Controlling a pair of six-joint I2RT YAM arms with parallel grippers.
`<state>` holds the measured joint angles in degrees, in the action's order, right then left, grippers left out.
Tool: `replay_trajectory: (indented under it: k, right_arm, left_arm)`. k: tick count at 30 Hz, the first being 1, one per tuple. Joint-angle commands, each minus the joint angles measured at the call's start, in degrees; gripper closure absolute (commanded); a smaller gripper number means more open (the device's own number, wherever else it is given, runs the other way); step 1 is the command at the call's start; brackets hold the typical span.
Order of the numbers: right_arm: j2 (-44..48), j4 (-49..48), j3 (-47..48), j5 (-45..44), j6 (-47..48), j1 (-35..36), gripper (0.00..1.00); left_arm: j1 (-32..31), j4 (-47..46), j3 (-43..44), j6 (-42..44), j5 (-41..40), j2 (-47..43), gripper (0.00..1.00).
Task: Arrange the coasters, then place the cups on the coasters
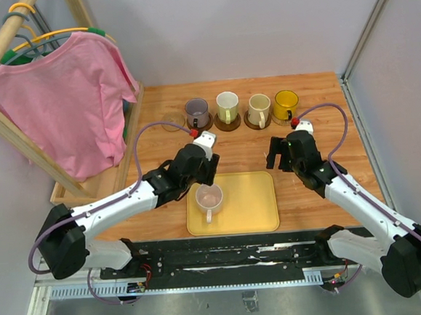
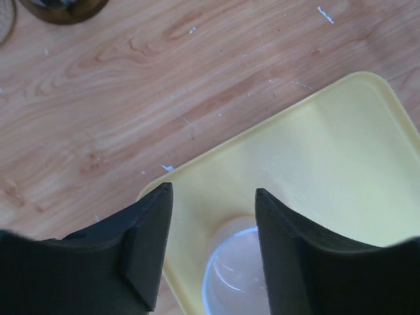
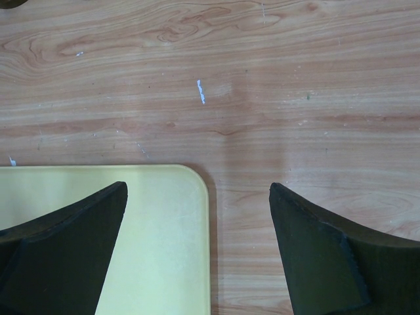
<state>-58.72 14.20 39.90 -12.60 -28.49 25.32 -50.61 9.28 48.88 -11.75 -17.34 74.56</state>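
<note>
Four cups stand in a row on coasters at the back: grey-purple (image 1: pixel 197 112), white-greenish (image 1: pixel 227 106), cream (image 1: pixel 259 110) and yellow (image 1: pixel 286 104). A bare tan coaster (image 1: pixel 170 124) lies left of them. The pale pink cup (image 1: pixel 209 198) stands upright on the yellow tray (image 1: pixel 254 201), near its back left corner. My left gripper (image 1: pixel 206 177) hovers over it, open; in the left wrist view the gripper (image 2: pixel 213 190) shows the cup's rim (image 2: pixel 236 269) below, with the left finger apart from it. My right gripper (image 1: pixel 277 155) is open and empty.
A wooden rack with a pink shirt (image 1: pixel 64 103) on hangers fills the left side, its base (image 1: pixel 89 187) by the left arm. In the right wrist view the gripper (image 3: pixel 197 186) straddles the tray's back right corner (image 3: pixel 164 223). Grey walls close in the table at the back and on the right.
</note>
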Motion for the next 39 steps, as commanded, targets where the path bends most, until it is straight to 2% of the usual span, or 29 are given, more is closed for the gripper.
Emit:
replay_trajectory:
  k: [1, 2, 3, 5, 9, 14, 24, 39]
  right_arm:
    - [0.62, 0.11, -0.20, -0.05, -0.20, -0.71, 0.10]
    - [0.70, 0.13, -0.32, 0.01, -0.21, -0.69, 0.10]
    - [0.65, 0.12, -0.28, 0.07, -0.24, -0.67, 0.10]
    - [0.48, -0.04, -0.30, 0.40, -0.32, -0.68, 0.10]
    - [0.00, -0.56, -0.37, 1.51, -0.68, -0.71, 0.10]
    - [-0.67, -0.77, -0.46, 3.09, -1.30, -0.71, 0.10]
    - [0.64, 0.15, -1.19, 3.47, -1.90, -0.69, 0.10]
    - [0.65, -0.10, -1.81, 3.28, -2.21, -0.69, 0.10]
  left_arm:
    - [-0.37, 1.32, 1.34, 0.64, -1.46, -2.70, 0.25]
    - [-0.37, 2.52, 1.16, -0.10, -0.83, -3.81, 0.12]
    - [-0.37, 4.11, 1.05, -0.91, 0.00, -5.30, 0.05]
    - [-0.36, 7.61, 0.75, -3.22, 1.96, -7.46, 0.01]
    - [-0.37, 16.21, 0.35, -10.29, 6.73, -10.83, 0.00]
    - [-0.67, 20.50, -2.32, -16.63, 13.46, -12.69, 0.00]
    - [-4.81, 22.17, -4.98, -20.23, 14.61, -12.45, 0.00]
    - [-6.61, 16.06, -9.09, -19.95, 14.85, -5.83, 0.00]
